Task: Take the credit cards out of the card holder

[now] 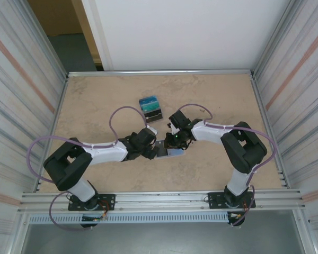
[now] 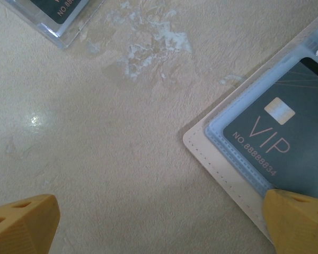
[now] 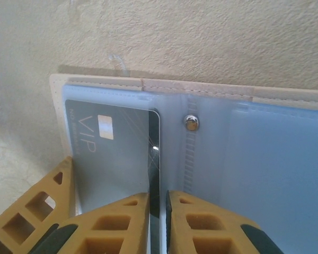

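The card holder (image 1: 175, 152) lies open on the table, tan rim (image 2: 212, 159) around a pale-blue lining (image 3: 254, 159) with a metal snap (image 3: 191, 122). A dark grey VIP credit card (image 3: 111, 159) sits in its left pocket, also seen from the left wrist (image 2: 286, 143). My right gripper (image 3: 158, 211) has its jaws nearly together on that card's right edge. My left gripper (image 2: 159, 222) is wide open; one finger (image 2: 297, 219) rests on the holder's corner, the other over bare table. Two more credit cards, teal and black (image 1: 151, 108), lie on the table behind.
The tabletop is beige stone pattern, with a scuffed patch (image 2: 148, 47) beyond the holder. A card's corner in a clear sleeve (image 2: 58, 13) lies ahead of the left gripper. Striped curtains enclose both sides; a rail (image 1: 159, 198) runs along the near edge.
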Motion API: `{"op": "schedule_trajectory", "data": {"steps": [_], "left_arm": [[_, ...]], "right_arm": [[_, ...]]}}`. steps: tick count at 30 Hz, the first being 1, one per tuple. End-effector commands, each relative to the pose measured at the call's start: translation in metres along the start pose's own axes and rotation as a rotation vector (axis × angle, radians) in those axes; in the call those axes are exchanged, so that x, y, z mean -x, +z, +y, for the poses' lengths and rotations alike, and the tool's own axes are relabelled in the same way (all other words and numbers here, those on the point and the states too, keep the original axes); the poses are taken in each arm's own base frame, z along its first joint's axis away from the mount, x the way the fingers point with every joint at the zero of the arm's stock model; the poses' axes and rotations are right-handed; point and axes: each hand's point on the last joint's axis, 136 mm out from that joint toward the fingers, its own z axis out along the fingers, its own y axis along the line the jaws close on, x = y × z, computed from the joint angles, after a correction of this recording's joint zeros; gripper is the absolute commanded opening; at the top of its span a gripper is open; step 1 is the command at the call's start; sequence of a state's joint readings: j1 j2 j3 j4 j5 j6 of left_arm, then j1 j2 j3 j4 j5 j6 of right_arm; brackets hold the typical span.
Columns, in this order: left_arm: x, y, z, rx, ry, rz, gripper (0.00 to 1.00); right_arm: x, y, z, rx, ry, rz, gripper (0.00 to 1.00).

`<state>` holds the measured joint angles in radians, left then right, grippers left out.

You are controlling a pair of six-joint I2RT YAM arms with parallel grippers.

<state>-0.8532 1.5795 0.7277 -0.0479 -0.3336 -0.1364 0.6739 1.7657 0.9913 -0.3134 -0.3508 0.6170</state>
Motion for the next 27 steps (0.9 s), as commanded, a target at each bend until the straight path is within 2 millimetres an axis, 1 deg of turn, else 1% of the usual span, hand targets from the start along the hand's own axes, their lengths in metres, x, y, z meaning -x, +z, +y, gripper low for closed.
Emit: {"op": "schedule_trajectory", "data": {"steps": [1,13,15,17,19,21,24,27], "left_arm": [[0.0022,0.0012,0.0033,0.026,-0.006,0.007,0.99],[0.0008,0.0015,0.0066,0.046,0.007,0.019,0.99],[0.0016,0.0014,0.0063,0.045,0.008,0.017,0.99],[0.0003,0.0018,0.0064,0.046,0.01,0.021,0.99],[-0.0001,0.0019,0.0065,0.046,0.01,0.023,0.99],[0.0,0.0017,0.0059,0.046,0.011,0.022,0.99],[0.0006,0.0016,0.0059,0.046,0.011,0.021,0.99],[-0.0004,0.0023,0.0058,0.047,0.013,0.026,0.99]], "right_arm": [[0.0008,0.0021,0.0117,0.057,-0.025,0.012,0.16],[0.0016,0.0,0.0122,0.15,0.018,0.012,0.15],[0.002,0.0002,0.0122,0.156,0.02,0.012,0.13],[0.0018,-0.0002,0.0138,0.168,0.019,0.011,0.1],[0.0019,-0.001,0.0144,0.18,0.021,0.008,0.09],[0.0015,-0.001,0.0159,0.196,0.025,0.008,0.09],[0.0027,-0.0022,0.018,0.225,0.033,0.003,0.13],[0.0027,-0.0026,0.0177,0.24,0.038,0.002,0.14]]}}
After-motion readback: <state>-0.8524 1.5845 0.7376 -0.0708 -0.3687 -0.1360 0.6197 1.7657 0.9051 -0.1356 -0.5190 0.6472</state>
